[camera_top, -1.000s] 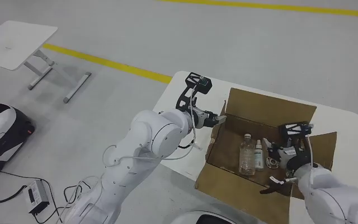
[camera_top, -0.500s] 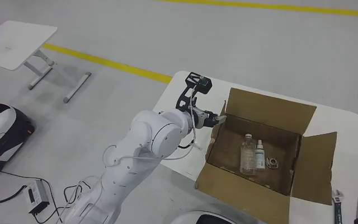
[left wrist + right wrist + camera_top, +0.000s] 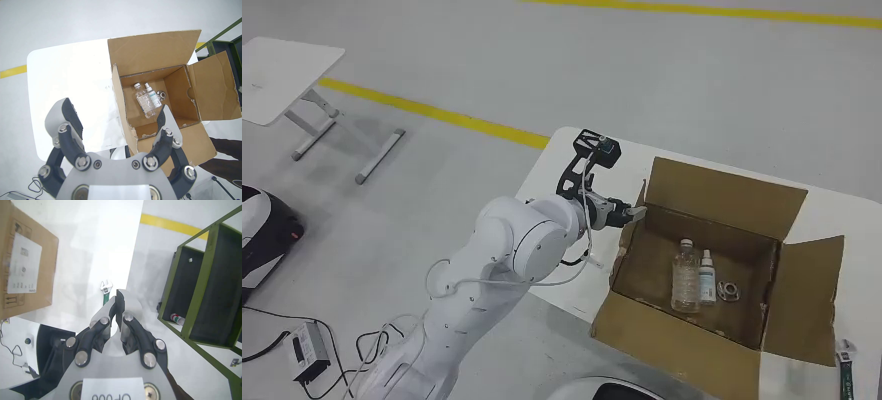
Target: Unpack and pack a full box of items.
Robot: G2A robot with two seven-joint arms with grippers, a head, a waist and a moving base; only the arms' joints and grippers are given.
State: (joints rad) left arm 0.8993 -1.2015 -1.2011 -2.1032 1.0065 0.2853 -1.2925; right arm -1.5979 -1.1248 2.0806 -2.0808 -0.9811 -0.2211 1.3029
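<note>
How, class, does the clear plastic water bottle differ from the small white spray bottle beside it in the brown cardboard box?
The clear plastic water bottle is longer and wider than the small white spray bottle. The water bottle is see-through; the spray bottle is white with a printed label. Both lie on their sides, side by side on the floor of the brown cardboard box, tops pointing the same way.

The box (image 3: 151,56) is matt brown corrugated cardboard, its edges rough and torn, bearing a smooth white paper label (image 3: 22,266); the bottle (image 3: 145,103) is clear glossy plastic; the flange (image 3: 161,94) is bright metal; the counter (image 3: 66,75) is smooth, white, faintly glossy; the wrench (image 3: 106,292) has a shiny metal head and green handle; the left gripper (image 3: 115,106) has brushed metal fingers (image 3: 171,121), black ribbed pads (image 3: 72,111).
</note>
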